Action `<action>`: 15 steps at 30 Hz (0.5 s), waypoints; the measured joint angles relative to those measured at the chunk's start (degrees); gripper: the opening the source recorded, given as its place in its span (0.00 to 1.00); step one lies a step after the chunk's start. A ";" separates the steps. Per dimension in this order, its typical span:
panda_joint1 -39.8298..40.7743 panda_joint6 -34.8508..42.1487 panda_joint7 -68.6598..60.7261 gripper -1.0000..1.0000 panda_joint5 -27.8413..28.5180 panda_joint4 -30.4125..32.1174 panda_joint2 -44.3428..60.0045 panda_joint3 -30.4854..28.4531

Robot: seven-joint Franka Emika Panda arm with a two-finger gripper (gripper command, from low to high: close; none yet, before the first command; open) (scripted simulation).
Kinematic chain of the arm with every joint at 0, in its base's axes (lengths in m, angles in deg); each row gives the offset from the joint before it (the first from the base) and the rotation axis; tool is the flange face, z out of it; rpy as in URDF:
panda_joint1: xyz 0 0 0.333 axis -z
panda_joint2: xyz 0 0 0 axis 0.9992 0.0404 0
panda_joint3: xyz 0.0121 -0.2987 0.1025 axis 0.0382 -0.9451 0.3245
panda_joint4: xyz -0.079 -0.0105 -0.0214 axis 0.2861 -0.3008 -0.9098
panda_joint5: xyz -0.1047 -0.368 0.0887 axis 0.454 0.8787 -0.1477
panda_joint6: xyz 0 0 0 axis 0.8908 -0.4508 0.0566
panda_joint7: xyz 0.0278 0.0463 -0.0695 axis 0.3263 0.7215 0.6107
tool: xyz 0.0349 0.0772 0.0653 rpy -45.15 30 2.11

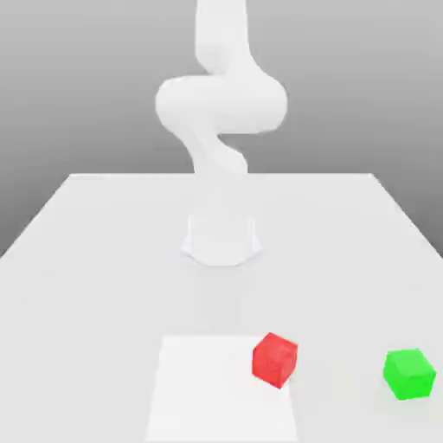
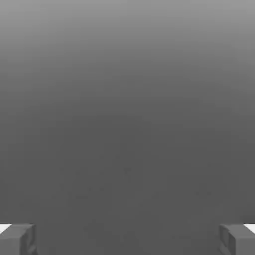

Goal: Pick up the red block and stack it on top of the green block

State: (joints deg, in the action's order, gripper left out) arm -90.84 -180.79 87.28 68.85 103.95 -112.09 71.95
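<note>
The red block (image 1: 275,359) is a small bright-red cube resting on the white table (image 1: 95,260), near the front and slightly towards the exterior view's right. The green block (image 1: 409,374) is a cube of similar size, standing apart from it further to the exterior view's right. In the hand view my gripper (image 2: 127,240) is open. Its two grey fingertips (image 2: 17,239) stand far apart at the picture's corners, with nothing between them and only plain grey background ahead. Neither block touches the gripper.
The white arm (image 1: 221,104) rises from its base (image 1: 221,238) at the table's middle and bends overhead. A paler rectangular patch (image 1: 208,389) lies at the front of the table, next to the red block. The table's far edge runs behind the base.
</note>
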 joint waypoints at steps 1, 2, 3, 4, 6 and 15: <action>-1.44 -1.34 -2.57 0.50 -0.66 1.28 2.35 -0.94; -2.83 -2.63 -5.07 0.50 -1.30 2.52 4.65 -1.80; -4.18 -3.90 -7.49 0.50 -1.89 3.73 6.92 -2.60; -5.45 -5.14 -9.90 0.50 -2.50 4.93 9.17 -3.28; -7.63 -7.58 -14.62 0.50 -3.71 7.28 13.62 -4.24; -14.39 -18.48 -32.92 0.50 -5.56 17.73 32.62 -5.03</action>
State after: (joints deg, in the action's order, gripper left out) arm -105.23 -199.27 54.36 63.30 121.68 -79.47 66.92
